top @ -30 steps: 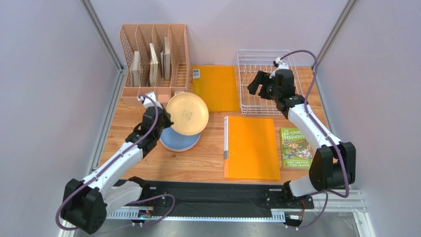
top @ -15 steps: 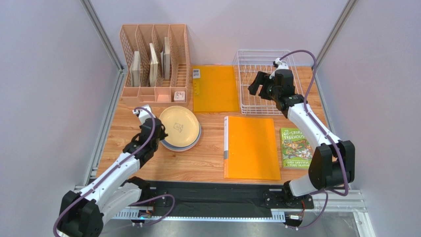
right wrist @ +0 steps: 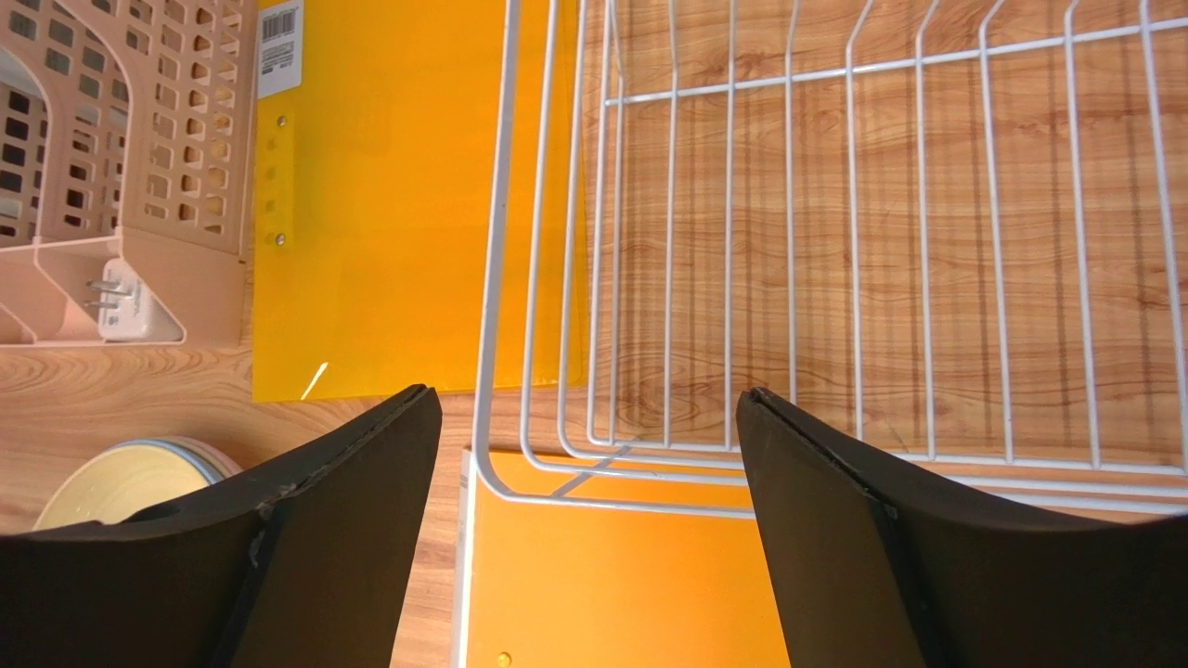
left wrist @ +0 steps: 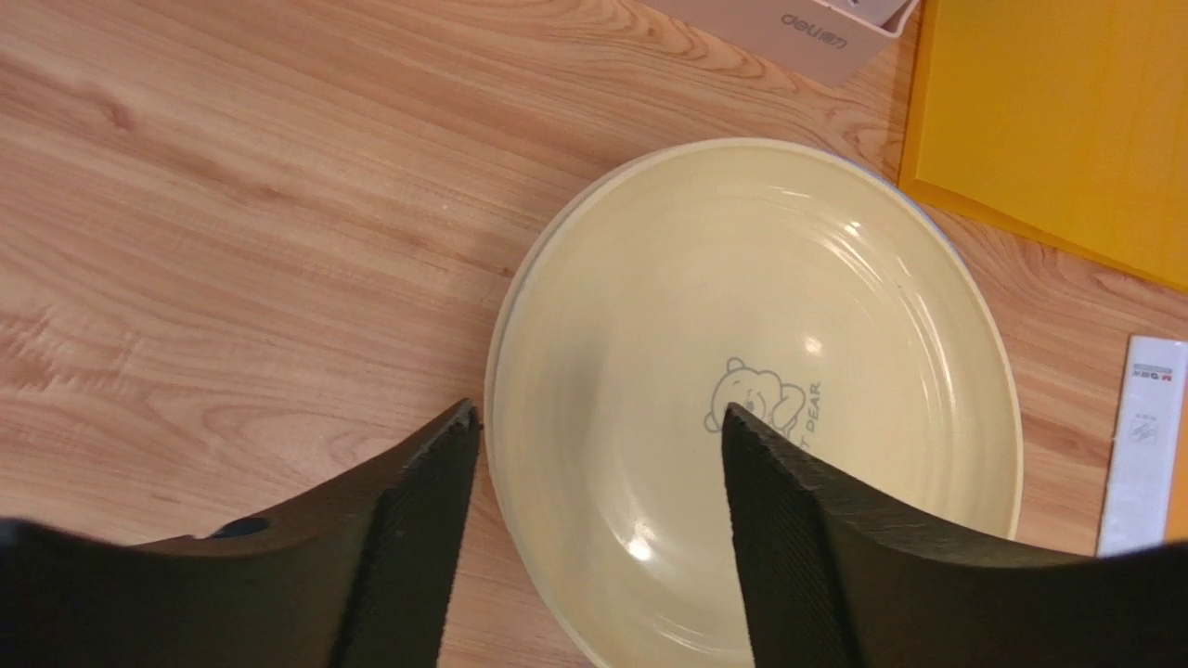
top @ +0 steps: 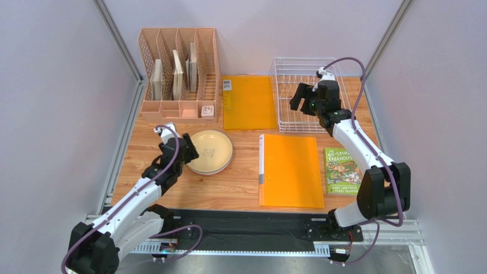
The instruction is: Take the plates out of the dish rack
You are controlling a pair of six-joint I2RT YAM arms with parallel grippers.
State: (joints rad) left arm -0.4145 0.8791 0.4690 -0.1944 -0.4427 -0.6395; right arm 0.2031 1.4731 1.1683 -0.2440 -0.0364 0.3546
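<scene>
A beige plate [top: 210, 150] with a small bear mark lies flat on the table's left half, on top of another plate whose pale rim just shows under it [left wrist: 932, 223]. My left gripper [top: 191, 153] stands open at the plate's left rim. In the left wrist view one finger is outside the rim and the other over the plate [left wrist: 753, 320], with the gripper [left wrist: 600, 414] holding nothing. The white wire dish rack [top: 304, 59] at the back right holds no plates. My right gripper [top: 298, 98] hovers open over the rack's near left corner [right wrist: 837, 265], empty [right wrist: 589, 397].
A peach slotted organizer [top: 178, 71] with books stands at the back left. A yellow folder [top: 250, 103] lies beside the rack, an orange binder [top: 290, 170] in front of it, and a green book [top: 342, 171] at the right edge.
My left gripper lowered the tilted beige plate flat onto the blue plate and then opened, letting it go. The right arm has barely moved.
</scene>
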